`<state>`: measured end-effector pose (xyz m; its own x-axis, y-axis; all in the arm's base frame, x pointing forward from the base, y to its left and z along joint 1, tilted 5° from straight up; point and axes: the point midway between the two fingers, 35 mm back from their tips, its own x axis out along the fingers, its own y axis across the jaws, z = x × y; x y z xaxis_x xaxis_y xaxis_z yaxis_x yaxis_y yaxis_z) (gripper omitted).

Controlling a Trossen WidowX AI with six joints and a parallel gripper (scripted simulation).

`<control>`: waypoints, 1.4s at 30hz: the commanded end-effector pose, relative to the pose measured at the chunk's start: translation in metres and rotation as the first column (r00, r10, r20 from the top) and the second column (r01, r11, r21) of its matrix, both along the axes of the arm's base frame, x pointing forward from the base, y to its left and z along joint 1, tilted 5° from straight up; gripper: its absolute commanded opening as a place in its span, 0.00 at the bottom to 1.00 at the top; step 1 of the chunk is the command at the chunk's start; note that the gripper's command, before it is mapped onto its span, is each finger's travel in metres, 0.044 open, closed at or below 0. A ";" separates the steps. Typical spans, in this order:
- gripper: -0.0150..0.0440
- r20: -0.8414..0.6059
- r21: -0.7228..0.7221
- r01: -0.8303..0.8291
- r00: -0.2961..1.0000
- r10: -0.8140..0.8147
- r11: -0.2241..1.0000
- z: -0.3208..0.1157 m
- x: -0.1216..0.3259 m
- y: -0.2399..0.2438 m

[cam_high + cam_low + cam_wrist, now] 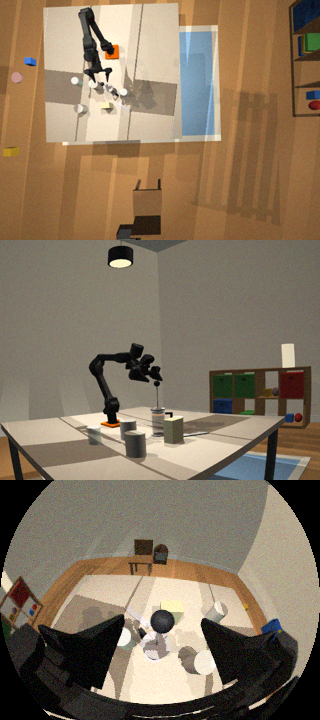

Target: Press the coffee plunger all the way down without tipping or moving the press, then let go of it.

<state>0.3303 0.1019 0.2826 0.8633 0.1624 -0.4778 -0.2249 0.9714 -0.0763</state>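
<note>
PLUNGER UP, HAND WIDE ABOVE THE KNOB

You had the coffee press (110, 89) (157, 424) (156, 648) upright near the middle of the counter (155, 31) (64, 467) (195, 590), well in from all four edges and corners. Its plunger knob (102, 83) (156, 383) (162, 621) stood high, so the pressing was not yet done. Your gripper (101, 81) (155, 380) (164, 620) was spread wide with nothing held, its tips close above the knob.

In my judgement, the glass body was fragile and light enough to slide or tip under a sideways push. The rod (157, 397) was thin but likely stiff, and the round knob probably slippery off centre. You were best advised to bear on the knob, straight down and slowly, leaving the glass and the side handle (115, 94) (169, 413) (142, 633) alone.

The exterior view showed you the raised rod and the knob's height, which the top view did not make plain. The wrist view showed the knob between the fingers from side to side (depth was harder to judge there). The top view gave you the white cylinder (92, 84) (128, 423) (204, 662) beside the press, on the side towards the counter's left edge.
</note>
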 end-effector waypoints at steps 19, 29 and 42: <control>0.47 -0.005 -0.004 -0.007 1.000 0.007 1.000 -0.010 0.012 0.003; 0.46 -0.005 -0.004 -0.007 1.000 0.007 1.000 -0.010 0.012 0.003; 0.46 -0.004 -0.004 -0.007 1.000 0.007 1.000 -0.027 0.016 0.003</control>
<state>0.3454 0.1051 0.2696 0.8697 0.1686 -0.4639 -0.2281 0.9707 -0.0749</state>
